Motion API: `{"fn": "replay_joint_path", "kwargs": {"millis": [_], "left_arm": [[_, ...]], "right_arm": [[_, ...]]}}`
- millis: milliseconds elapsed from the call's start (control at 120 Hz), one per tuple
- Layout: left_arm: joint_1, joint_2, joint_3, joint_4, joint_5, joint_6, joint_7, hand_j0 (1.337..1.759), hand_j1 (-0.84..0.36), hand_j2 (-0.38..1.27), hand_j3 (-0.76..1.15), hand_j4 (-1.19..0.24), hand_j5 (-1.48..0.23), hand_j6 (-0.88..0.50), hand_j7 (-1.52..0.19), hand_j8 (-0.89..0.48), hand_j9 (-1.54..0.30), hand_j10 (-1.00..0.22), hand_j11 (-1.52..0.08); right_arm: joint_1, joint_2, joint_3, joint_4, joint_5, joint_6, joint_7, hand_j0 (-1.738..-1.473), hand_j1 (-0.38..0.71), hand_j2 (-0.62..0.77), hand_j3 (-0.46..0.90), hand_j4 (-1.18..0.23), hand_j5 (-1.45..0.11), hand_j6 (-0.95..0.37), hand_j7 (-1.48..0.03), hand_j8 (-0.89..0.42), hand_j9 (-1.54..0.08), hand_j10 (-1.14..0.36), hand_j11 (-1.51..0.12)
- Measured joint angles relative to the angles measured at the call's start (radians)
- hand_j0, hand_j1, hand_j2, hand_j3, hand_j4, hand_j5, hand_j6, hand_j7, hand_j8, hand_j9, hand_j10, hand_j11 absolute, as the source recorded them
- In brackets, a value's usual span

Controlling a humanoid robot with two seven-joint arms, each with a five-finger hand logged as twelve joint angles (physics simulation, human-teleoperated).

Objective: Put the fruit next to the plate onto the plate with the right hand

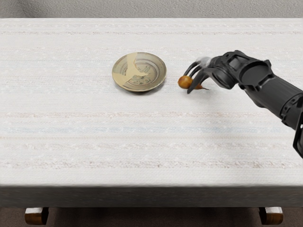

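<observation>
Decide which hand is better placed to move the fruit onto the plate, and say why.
Right. The right hand is at the fruit, beside the plate; the left arm is out of view.

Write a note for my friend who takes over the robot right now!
Left hand: not in view.
Right hand: comes in from the right, fingers curled around the fruit.
Fruit: just right of the plate, not touching it. I cannot tell if it is lifted off the table.
Done: the hand has reached the fruit.
Left: carry the fruit left, set it on the plate, let go.
</observation>
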Motion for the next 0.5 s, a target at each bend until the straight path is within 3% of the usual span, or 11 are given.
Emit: {"fn": "replay_joint_path", "kwargs": {"millis": [350, 500], "left_arm": [[0.0, 0.0, 0.0, 0.0, 0.0, 0.0, 0.0, 1.658, 0.35, 0.0, 0.0, 0.0, 0.0, 0.0, 0.0, 0.0, 0.0, 0.0, 0.0], [0.0, 0.0, 0.0, 0.0, 0.0, 0.0, 0.0, 1.658, 0.35, 0.0, 0.0, 0.0, 0.0, 0.0, 0.0, 0.0, 0.0, 0.0, 0.0]], "right_arm": [[0.061, 0.0, 0.069, 0.018, 0.01, 0.086, 0.001, -1.645, 0.08, 0.05, 0.0, -0.78, -1.17, -0.63, -1.13, -0.62, -1.2, -0.68, -1.25], [0.083, 0.0, 0.088, 0.017, 0.035, 0.084, 0.046, -1.644, 0.06, 0.03, 0.0, -0.81, -1.17, -0.64, -1.13, -0.64, -1.21, -0.7, -1.26]]}}
